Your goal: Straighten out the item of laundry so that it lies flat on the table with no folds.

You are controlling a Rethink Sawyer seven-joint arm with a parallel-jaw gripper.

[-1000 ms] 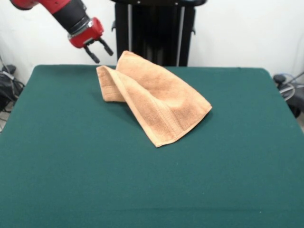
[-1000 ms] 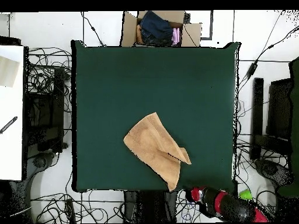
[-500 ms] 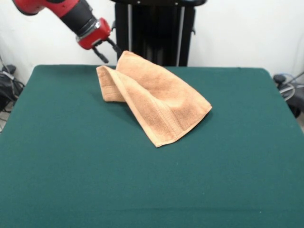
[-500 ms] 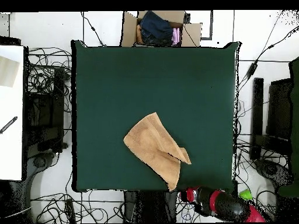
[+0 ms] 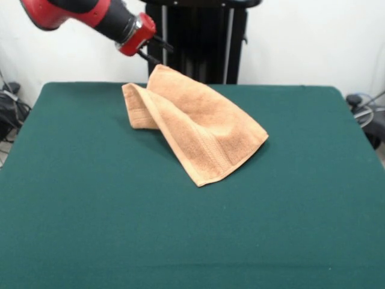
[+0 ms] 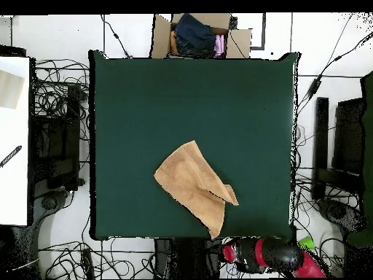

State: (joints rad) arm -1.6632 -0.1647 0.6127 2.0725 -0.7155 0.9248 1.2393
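- The hand towel (image 5: 195, 129) lies folded over itself on the green worktop (image 5: 90, 211), towards the far side; its far corner reaches the far edge.
- The gripper (image 5: 153, 49) hangs above that far corner, holding nothing; its jaws are apart.
- Probably positioning to grasp the corner and unfold.
- A cardboard box (image 6: 200, 34) beyond the worktop holds clothing.

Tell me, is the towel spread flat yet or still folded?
Still folded. The towel lies doubled over itself on the table, with a raised ridge and one flap sticking out at the side; the overhead view shows an overlapping layer too.
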